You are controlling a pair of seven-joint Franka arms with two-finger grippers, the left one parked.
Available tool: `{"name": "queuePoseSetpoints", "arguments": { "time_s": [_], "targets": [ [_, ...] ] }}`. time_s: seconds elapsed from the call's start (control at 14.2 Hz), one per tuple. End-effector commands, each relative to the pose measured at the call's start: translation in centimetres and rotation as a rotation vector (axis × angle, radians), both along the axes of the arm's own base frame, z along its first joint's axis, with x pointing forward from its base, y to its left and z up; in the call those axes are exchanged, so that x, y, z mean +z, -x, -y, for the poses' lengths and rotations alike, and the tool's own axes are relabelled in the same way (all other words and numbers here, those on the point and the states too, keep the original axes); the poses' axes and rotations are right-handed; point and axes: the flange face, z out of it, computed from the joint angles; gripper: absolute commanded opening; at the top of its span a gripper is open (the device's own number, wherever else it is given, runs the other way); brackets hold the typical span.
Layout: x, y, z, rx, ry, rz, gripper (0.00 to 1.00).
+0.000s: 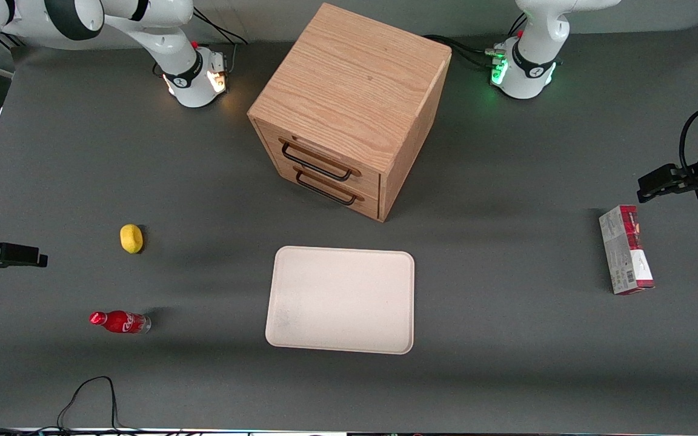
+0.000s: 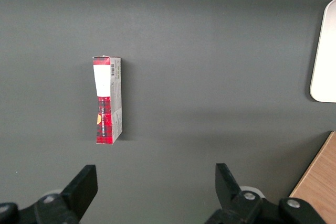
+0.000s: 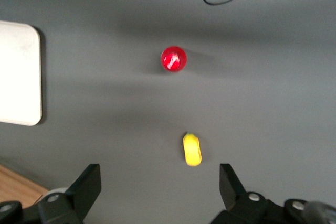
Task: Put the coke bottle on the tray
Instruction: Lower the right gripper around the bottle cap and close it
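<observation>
Red coke bottle [image 1: 120, 322] upright | well apart from hand [image 3: 160, 190] | hand wide, holding 0

The hand [image 3: 157, 192] hangs high above the bench [image 1: 506, 363] at the working arm's end, fingers spread wide. Below it, the coke bottle [image 1: 120, 321] stands well apart from the lemon [image 1: 131, 238]. Open bench separates the bottle from the tray [image 1: 341, 299]. The cabinet [image 1: 349, 109] stands farther from the camera than the tray.
</observation>
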Motion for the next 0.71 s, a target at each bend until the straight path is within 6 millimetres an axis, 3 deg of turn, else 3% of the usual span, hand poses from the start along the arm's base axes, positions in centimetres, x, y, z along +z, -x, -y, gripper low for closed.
{"name": "queuePoseSetpoints", "arguments": {
  "time_s": [0.0, 0.28, 0.64],
  "targets": [
    [-4.6, -2.3, -0.4, 0.024, -0.013, -0.001, 1.00],
    [-11.3, -3.7, -0.5, 0.028, -0.008, -0.008, 1.00],
    [-15.9, -4.6, -0.8, 0.039, 0.012, 0.046, 1.00]
  ]
}}
